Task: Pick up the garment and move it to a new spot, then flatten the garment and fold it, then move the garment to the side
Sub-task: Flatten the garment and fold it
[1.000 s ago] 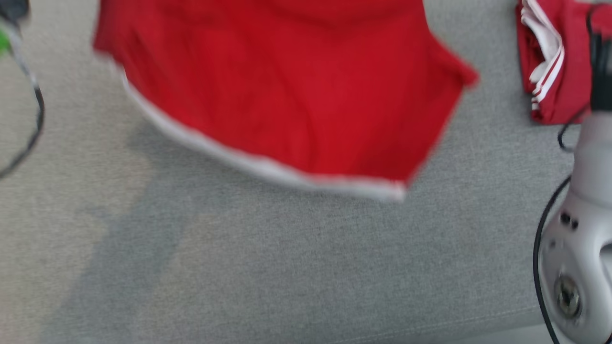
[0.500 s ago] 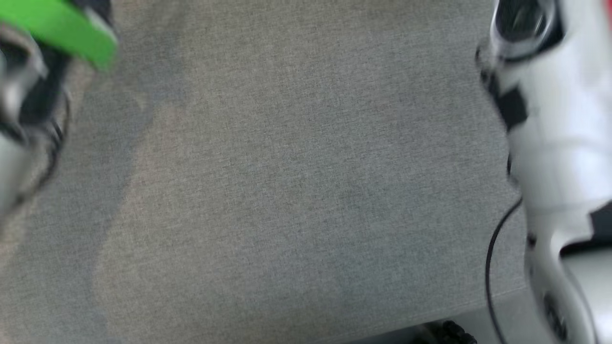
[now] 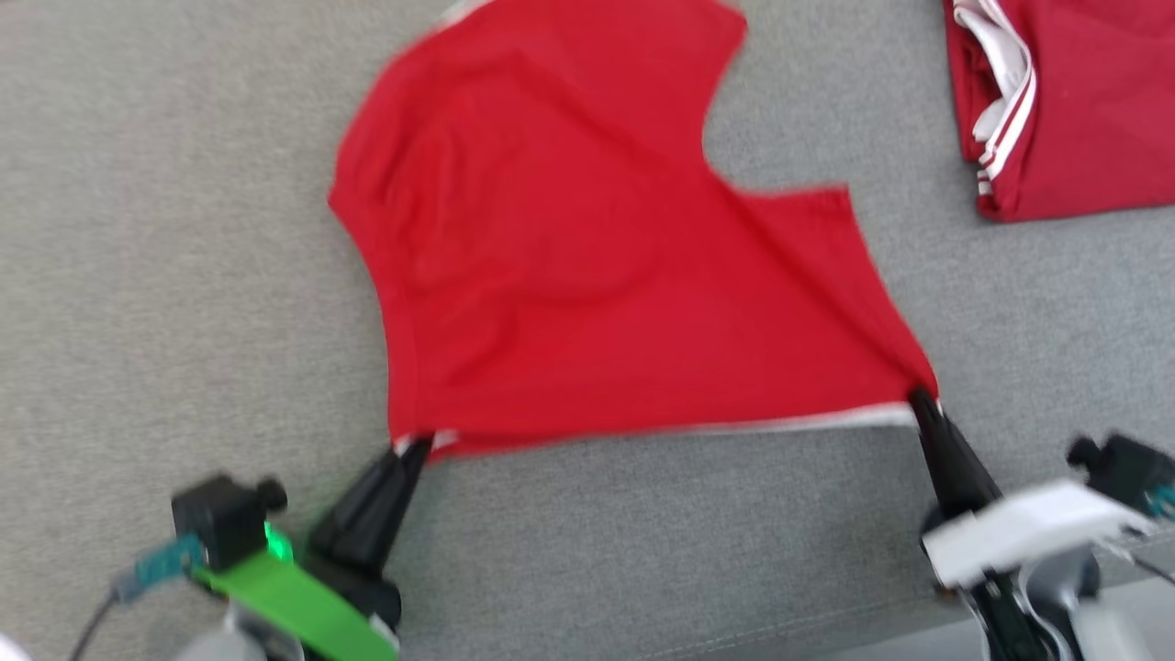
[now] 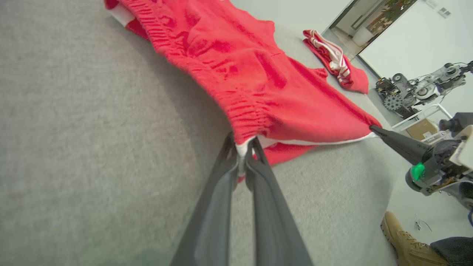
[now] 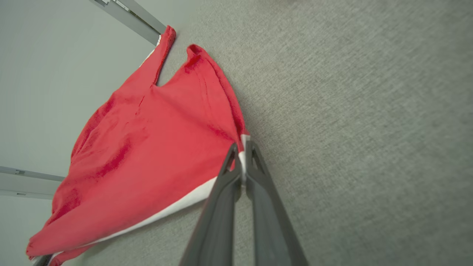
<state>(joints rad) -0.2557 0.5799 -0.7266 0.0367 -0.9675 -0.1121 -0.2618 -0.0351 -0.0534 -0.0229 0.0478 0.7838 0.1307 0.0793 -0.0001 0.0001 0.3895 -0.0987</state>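
Grey fabric surface [image 3: 184, 229] is covered by one red garment [image 3: 587, 275], spread out ahead of the fingertips, its long axis running away from them and its notched side facing right. One folded red garment with white stripes [image 3: 1074, 110] lies well beyond the right gripper [image 3: 918, 399]. Two grippers are counted, each clamped tight on one corner of the white-trimmed near hem, with the left gripper [image 3: 413, 447] at the opposite end.

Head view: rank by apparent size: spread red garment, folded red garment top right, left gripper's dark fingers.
1. spread red garment
2. folded red garment, cropped by the frame edge
3. dark fingers of the left gripper, a narrow wedge
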